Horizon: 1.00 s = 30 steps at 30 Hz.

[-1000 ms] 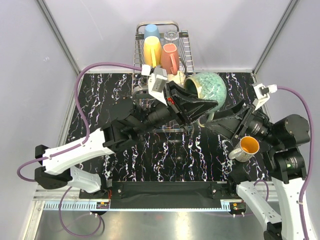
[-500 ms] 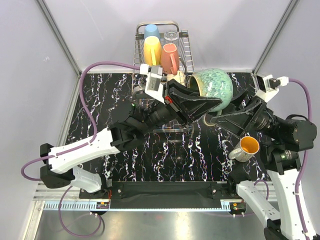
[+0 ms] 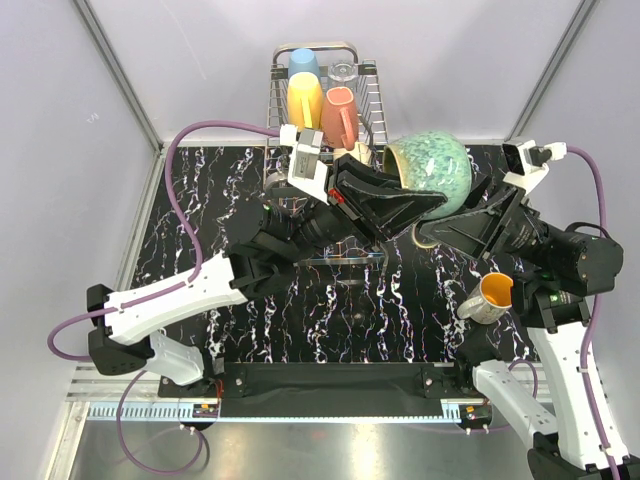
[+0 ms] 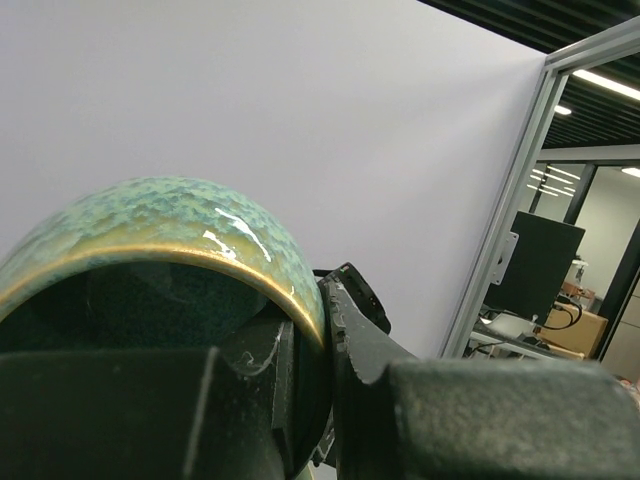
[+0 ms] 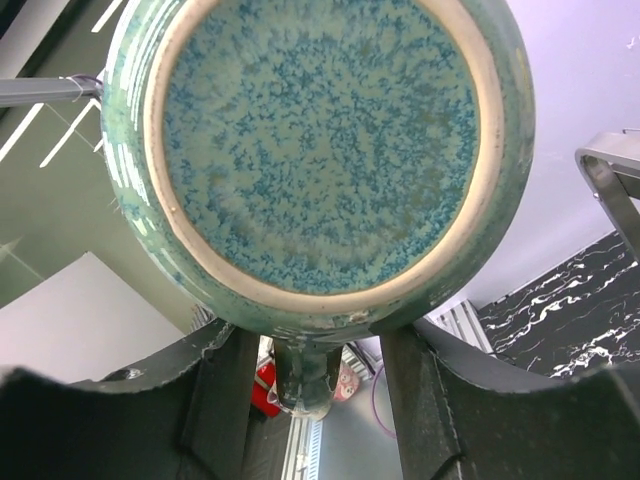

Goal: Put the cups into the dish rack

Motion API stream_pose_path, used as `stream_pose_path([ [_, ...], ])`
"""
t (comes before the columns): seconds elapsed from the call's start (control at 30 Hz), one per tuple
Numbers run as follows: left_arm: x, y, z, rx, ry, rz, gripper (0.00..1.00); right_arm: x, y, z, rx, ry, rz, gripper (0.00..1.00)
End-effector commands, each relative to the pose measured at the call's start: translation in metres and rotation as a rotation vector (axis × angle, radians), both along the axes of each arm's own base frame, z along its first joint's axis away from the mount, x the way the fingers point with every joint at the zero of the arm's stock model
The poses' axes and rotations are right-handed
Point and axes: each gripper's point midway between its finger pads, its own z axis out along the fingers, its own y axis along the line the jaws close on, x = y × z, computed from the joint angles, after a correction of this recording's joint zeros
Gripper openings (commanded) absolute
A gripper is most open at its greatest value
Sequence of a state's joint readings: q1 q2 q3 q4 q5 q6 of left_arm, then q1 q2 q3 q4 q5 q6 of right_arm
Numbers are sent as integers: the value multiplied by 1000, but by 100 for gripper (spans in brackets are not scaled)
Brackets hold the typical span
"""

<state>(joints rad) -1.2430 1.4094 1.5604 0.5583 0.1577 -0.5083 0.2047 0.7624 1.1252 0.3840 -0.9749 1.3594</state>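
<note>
Left tool (image 3: pixel 420 203): I see it clamped on the teal-green mug (image 3: pixel 432 168) rim (one finger inside).
Right tool (image 5: pixel 312 350): spread, fingers beside the handle with gaps.
Mug: held over the table (image 3: pixel 330 310), near the dish rack (image 3: pixel 372 100).

Teal-green mug (image 3: pixel 432 168) (tilted sideways) aloft near the loaded dish rack (image 3: pixel 371 100).

The left arm (image 3: pixel 300 235) and teal-green mug (image 3: pixel 432 172) hide the lower tier of the dish rack (image 3: pixel 368 105) at the far edge of the worktop (image 3: pixel 200 200). In the left wrist view, the left gripper (image 4: pixel 318 335) covers the mug's lower half.
</note>
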Motion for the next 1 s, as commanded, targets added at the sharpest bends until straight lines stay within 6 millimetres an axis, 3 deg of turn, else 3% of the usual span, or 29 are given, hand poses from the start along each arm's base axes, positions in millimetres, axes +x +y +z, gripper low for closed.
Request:
stream_pose_path([
  [0.0,-25,39,55,-190,-121,-38,0,-9,-1,10,8,-49,22,57],
  [0.27,-41,33,50,-155,-191,-117,0,-11,-1,15,13,-60,19,62],
  [0.43,-41,27,46,-156,-173,-145,0,-9,-2,23,34,-64,6,57],
  [0.57,-36,27,41,-172,-128,-141,0,-9,-4,31,53,-87,-17,33],
  [0.6,-36,29,42,-183,-120,-144,0,-9,-6,34,65,-88,-29,13],
  [0.67,-29,29,40,-186,-85,-124,0,-6,-6,35,65,-92,-46,0],
  [0.77,-21,29,35,-186,-40,-94,0,-1,-8,35,69,-92,-92,0],
  [0.9,-8,32,24,-174,8,-31,16,5,-9,35,62,-95,-132,0],
  [0.97,-2,32,20,-160,28,-1,31,6,-9,36,54,-108,-140,0],
])
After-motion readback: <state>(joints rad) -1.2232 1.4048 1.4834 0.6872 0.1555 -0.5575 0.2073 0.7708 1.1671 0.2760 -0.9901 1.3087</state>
